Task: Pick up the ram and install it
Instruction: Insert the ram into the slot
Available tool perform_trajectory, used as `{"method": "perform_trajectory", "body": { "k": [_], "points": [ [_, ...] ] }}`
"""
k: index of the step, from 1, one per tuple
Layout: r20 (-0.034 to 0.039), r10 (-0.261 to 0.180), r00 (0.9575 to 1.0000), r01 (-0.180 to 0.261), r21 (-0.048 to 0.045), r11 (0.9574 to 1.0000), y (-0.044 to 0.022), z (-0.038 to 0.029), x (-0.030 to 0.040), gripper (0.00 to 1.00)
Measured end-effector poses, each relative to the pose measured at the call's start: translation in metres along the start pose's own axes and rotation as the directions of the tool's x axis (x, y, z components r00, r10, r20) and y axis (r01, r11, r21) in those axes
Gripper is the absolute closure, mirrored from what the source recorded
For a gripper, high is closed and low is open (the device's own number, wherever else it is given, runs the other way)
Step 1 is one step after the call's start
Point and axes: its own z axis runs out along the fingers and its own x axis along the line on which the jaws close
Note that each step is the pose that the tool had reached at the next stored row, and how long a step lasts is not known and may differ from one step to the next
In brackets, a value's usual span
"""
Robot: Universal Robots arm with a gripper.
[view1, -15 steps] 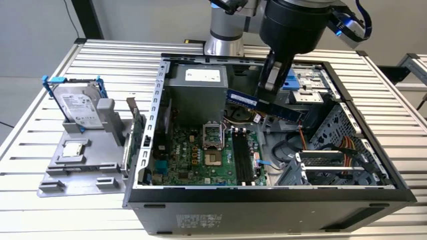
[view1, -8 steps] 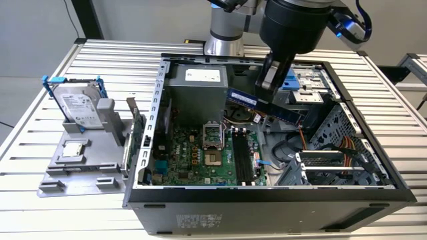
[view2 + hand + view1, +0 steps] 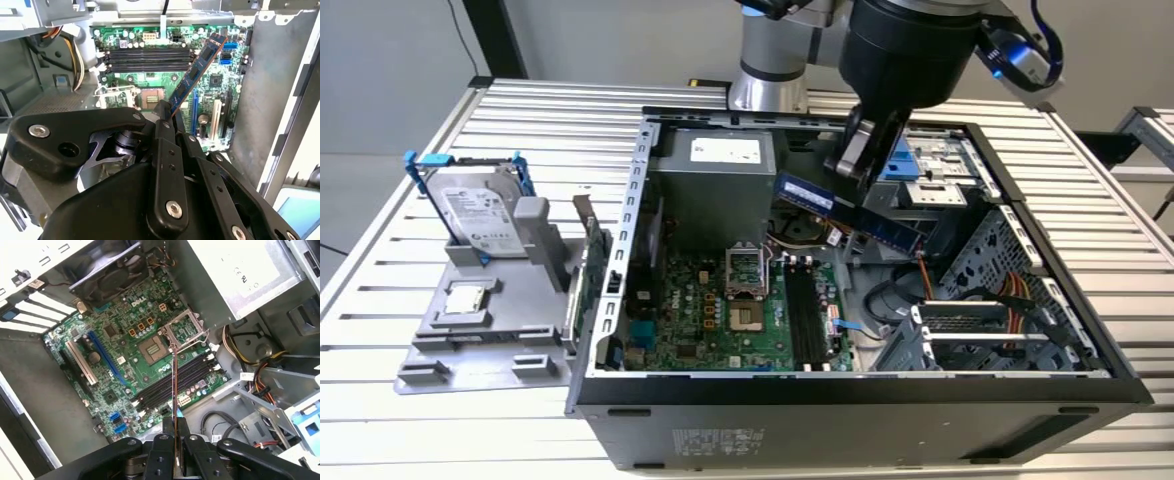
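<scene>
My gripper [image 3: 857, 168] is shut on the ram [image 3: 849, 210], a long narrow dark stick with small chips. It hangs tilted over the open computer case [image 3: 627, 250], above the motherboard [image 3: 720, 320]. In the second wrist view the ram [image 3: 198, 69] slants out from the fingers [image 3: 165, 127] across the board. It appears edge-on in the first wrist view, where the ram [image 3: 174, 385] runs out of the gripper [image 3: 174, 424] over the black memory slots [image 3: 157, 392]. Those slots [image 3: 806, 318] lie below the stick, apart from it.
A grey tray [image 3: 427, 365] at the exterior view's left carries a hard drive [image 3: 478, 210] in a blue caddy and a small square processor chip [image 3: 464, 298]. A green expansion card [image 3: 594, 262] stands against the case wall. Inside are the power supply [image 3: 720, 165], the open processor socket [image 3: 744, 270] and cables [image 3: 1014, 295].
</scene>
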Motion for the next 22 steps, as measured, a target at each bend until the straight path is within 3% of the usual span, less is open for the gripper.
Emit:
{"method": "perform_trajectory", "body": {
  "k": [5,11,22],
  "points": [
    [0.0003,0.047,0.9989,-0.047,-0.0008,0.9989,0.0,0.0,0.0,1.0],
    [0.0005,0.102,0.9948,-0.102,-0.0019,0.9948,0.0,0.0,0.0,1.0],
    [0.0009,0.201,0.9796,-0.201,-0.0038,0.9796,0.0,0.0001,0.0,1.0]
  ]
}}
